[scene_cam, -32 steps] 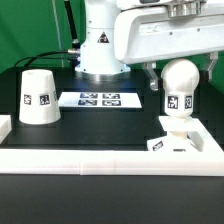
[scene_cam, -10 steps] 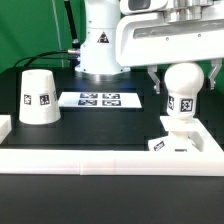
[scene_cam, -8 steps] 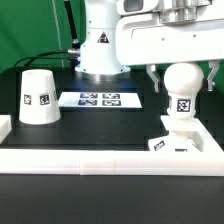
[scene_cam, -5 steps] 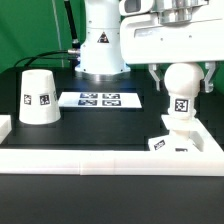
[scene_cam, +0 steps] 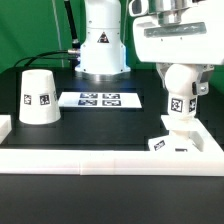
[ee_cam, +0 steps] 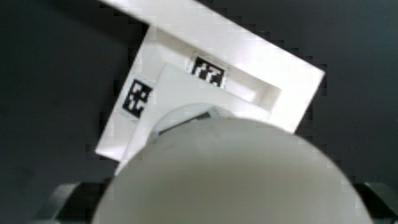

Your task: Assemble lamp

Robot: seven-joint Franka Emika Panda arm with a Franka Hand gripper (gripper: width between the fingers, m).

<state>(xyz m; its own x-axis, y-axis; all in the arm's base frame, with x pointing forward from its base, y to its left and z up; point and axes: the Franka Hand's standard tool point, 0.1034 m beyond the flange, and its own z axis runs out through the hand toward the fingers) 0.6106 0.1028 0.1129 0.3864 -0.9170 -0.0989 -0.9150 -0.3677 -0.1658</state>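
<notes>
While the hand [scene_cam: 181,80] hangs over the counter [scene_cam: 110,125], it is closed on the bulb [scene_cam: 180,88], and you can see one dark finger [scene_cam: 204,88] hugging the ball on the exterior view's right. The other side of the grip is tucked under the hand's white housing. The bulb's tag [scene_cam: 177,103] faces the camera, tilted off square.

Directly beneath the hand sits the base [scene_cam: 172,143], and the bulb's narrow neck runs straight down into the top of it. The two pieces are stacked in line, bulb upright. Whether the neck is fully seated, I cannot tell.

From the wrist view, the bulb [ee_cam: 222,170] swells up huge and blurry right under the hand. Past it lies the square base [ee_cam: 222,75], with two of its tags showing.

Well away from the hand, over on the exterior view's left, the shade [scene_cam: 38,97] stands on its wide end, tag toward us, nothing touching it. Between the shade and the hand, a little farther back, the marker board [scene_cam: 100,99] lies flat on the counter. Nearer the camera than the hand, a raised white border [scene_cam: 100,162] runs across the counter's front, and the base sits just behind it.
</notes>
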